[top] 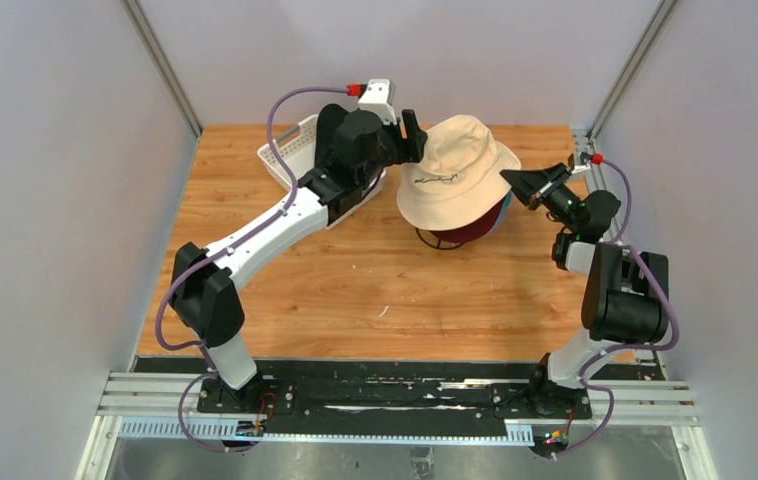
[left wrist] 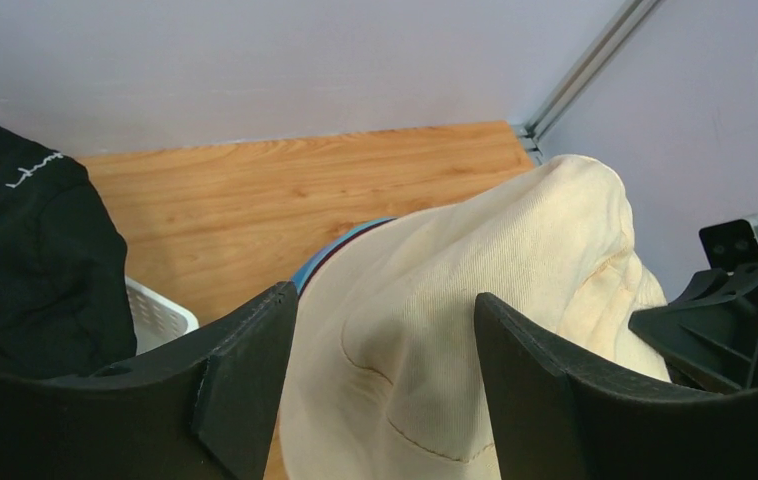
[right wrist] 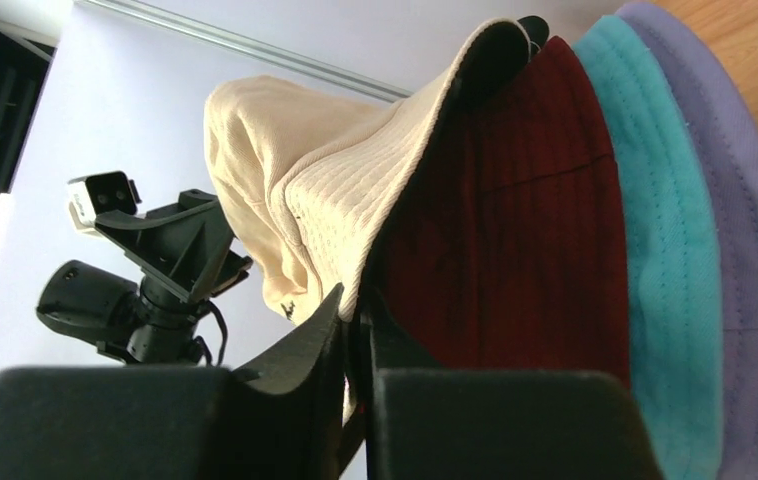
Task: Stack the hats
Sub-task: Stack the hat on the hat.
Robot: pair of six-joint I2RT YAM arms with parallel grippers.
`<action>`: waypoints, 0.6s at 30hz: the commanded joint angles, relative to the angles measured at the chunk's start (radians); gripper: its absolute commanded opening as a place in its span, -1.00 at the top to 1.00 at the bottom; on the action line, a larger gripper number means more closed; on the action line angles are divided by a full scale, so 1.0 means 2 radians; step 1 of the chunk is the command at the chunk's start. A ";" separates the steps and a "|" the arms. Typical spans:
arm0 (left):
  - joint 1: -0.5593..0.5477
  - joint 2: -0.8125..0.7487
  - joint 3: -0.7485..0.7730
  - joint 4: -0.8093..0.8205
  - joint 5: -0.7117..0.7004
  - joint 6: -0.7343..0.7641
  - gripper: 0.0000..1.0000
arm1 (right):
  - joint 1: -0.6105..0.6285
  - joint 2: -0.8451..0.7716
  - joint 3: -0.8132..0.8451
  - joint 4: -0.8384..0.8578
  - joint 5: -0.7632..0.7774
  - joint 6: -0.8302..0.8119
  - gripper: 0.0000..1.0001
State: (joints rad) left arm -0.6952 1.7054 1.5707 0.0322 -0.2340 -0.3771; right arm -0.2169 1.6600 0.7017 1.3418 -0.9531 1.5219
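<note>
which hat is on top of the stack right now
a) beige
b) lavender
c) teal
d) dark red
a: in the top view the beige hat covers the pile, and the right wrist view shows the dark red hat just beneath its brim.

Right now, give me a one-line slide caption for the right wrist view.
Right fingers pinch the brim of the beige hat, layered over the dark red hat, teal hat and lavender hat.

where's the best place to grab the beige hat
The brim's right edge, coming in from the right: there the beige hat flares clear of the dark red hat as a thin flap, easy to pinch, while the crown is bulky. The right claw pinches it there.
</note>
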 commanded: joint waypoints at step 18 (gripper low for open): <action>0.003 0.024 -0.031 0.049 0.027 -0.026 -0.35 | -0.011 -0.118 -0.006 -0.418 0.078 -0.335 0.99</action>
State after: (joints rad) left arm -0.6952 1.7462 1.5208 0.0929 -0.1822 -0.4198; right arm -0.2260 1.4025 0.6930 0.6678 -0.8589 0.9932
